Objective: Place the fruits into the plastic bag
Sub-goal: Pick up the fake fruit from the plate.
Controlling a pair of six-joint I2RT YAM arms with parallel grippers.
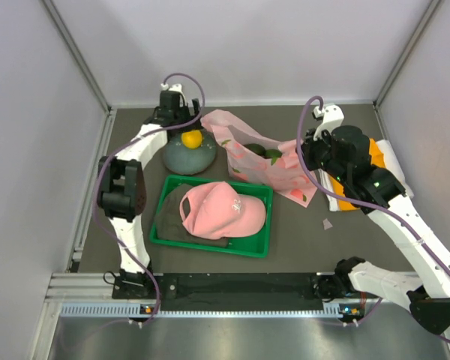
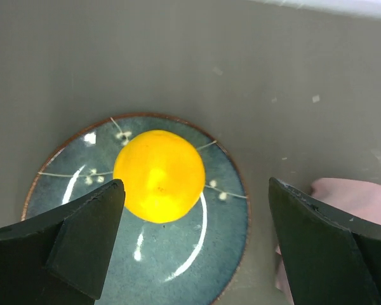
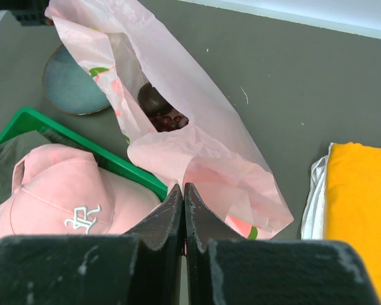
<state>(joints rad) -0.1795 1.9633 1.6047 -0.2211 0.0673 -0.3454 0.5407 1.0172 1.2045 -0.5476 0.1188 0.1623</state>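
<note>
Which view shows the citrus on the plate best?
Left wrist: the yellow-orange citrus sits mid-frame, whole and unobstructed, on the blue-green plate. Top external shows it only small, right by the left arm's wrist. Right wrist catches part of the plate but no citrus.

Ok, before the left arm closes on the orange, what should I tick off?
1. Left gripper open wide: ok.
2. Orange inside the gap between its fingers: not yet, still beyond their tips and nearer one finger.
3. Orange alone on the plate, nothing crowding it: ok.
4. Plastic bag mouth open, dark fruit and grapes visible inside: ok.
5. Right gripper shut at the bag's edge; actually pinching it: cannot tell.
</note>
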